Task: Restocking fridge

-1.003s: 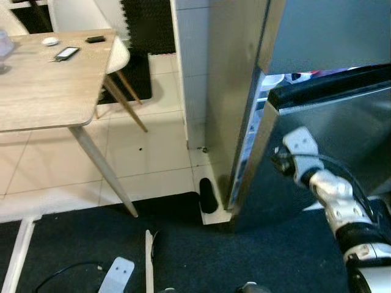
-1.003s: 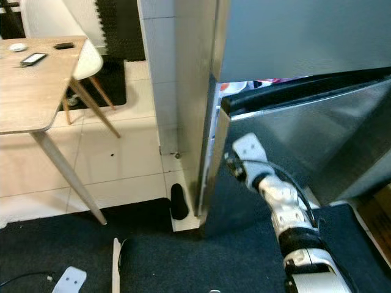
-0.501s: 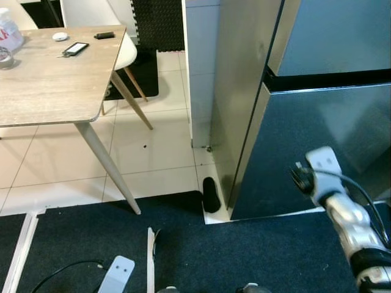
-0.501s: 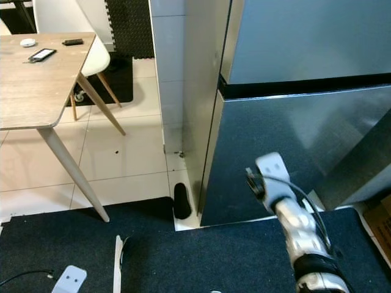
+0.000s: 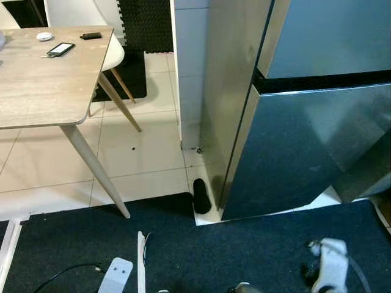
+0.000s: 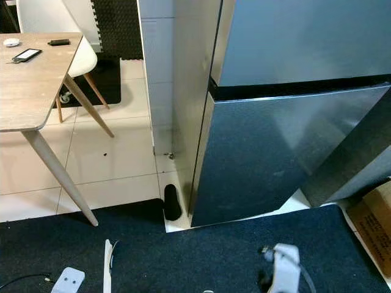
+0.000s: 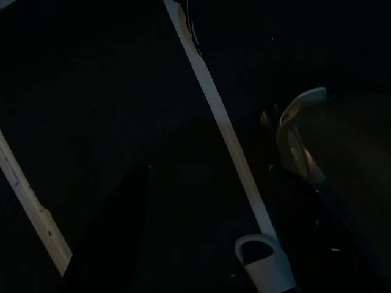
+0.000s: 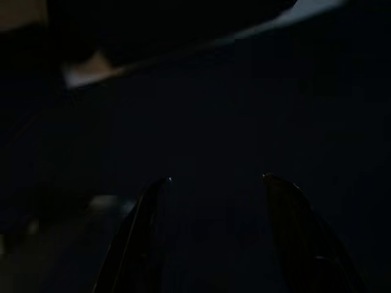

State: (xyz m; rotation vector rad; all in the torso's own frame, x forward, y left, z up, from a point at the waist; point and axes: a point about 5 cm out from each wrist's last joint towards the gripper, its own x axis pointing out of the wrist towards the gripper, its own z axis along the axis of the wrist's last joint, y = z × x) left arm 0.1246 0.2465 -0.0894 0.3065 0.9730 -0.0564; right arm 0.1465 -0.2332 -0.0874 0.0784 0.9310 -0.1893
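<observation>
The fridge (image 5: 305, 122) stood at one o'clock, both doors closed — heavy, stiff, slick steel, probably best gripped along a door's edge. The right gripper (image 8: 214, 201) hung low, fingers parted, holding nothing.

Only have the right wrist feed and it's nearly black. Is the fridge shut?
Observer: Yes. The head views show the lower fridge door flush with the cabinet, with no gap.
Operator: Where's the right arm?
Observer: The right arm is low, over the dark carpet in front of the fridge and apart from the door.
Operator: Anything on the floor near it?
Observer: A cardboard box sits at the robot's right, beside the fridge. A small black object lies by the fridge's left front corner.
</observation>
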